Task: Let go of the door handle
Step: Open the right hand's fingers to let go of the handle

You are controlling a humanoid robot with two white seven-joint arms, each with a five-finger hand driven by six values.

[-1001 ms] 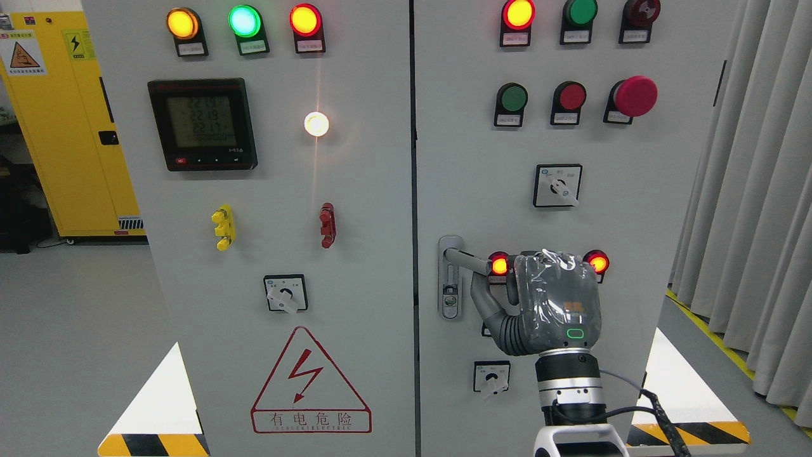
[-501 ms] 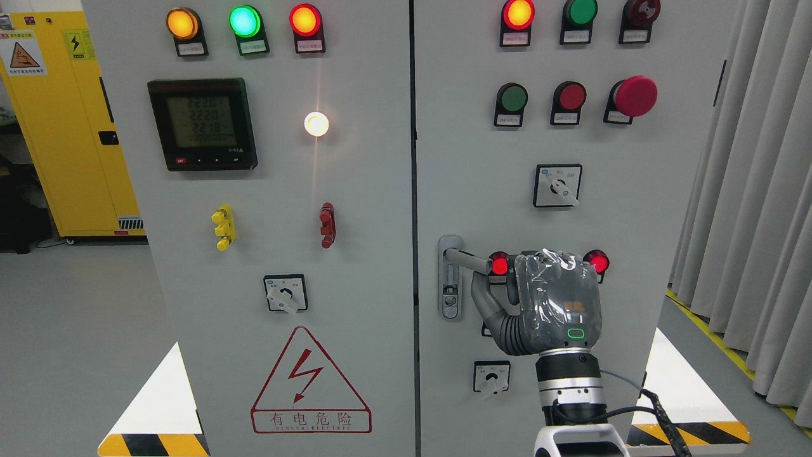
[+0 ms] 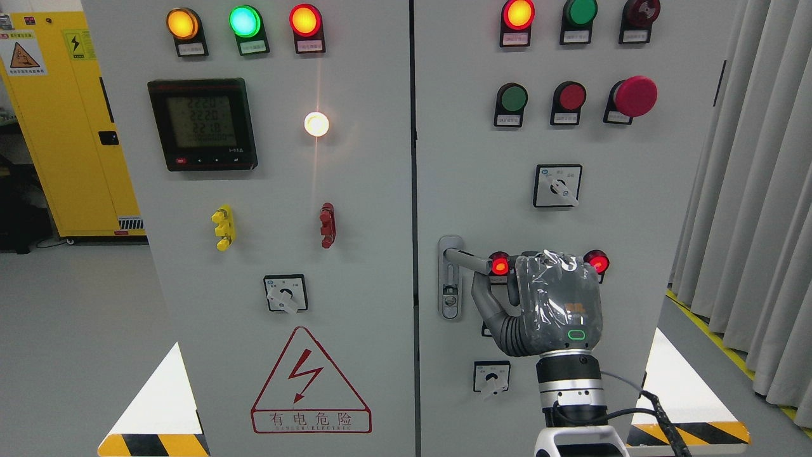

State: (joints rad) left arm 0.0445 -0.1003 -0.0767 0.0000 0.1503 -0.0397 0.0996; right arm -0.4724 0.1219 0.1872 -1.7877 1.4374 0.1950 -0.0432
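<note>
The grey door handle (image 3: 466,259) is a lever on a lock plate at the left edge of the cabinet's right door (image 3: 634,152), and it points right. My right hand (image 3: 545,304), wrapped in clear plastic, comes up from the bottom edge with its back to the camera. It sits against the lever's free end, from below and to the right. The back of the hand hides how it meets the lever. The left arm is out of the picture.
Lit red lamps (image 3: 499,264) (image 3: 597,261) flank the hand, with rotary switches (image 3: 491,376) (image 3: 557,185) below and above. The left door (image 3: 355,190) carries a meter (image 3: 203,124), lamps and a hazard sign. A yellow cabinet (image 3: 63,127) stands far left, curtains (image 3: 755,203) at right.
The right hand has edged a few pixels to the right and down and stays at the lever's end. The two red lamps beside it are still lit.
</note>
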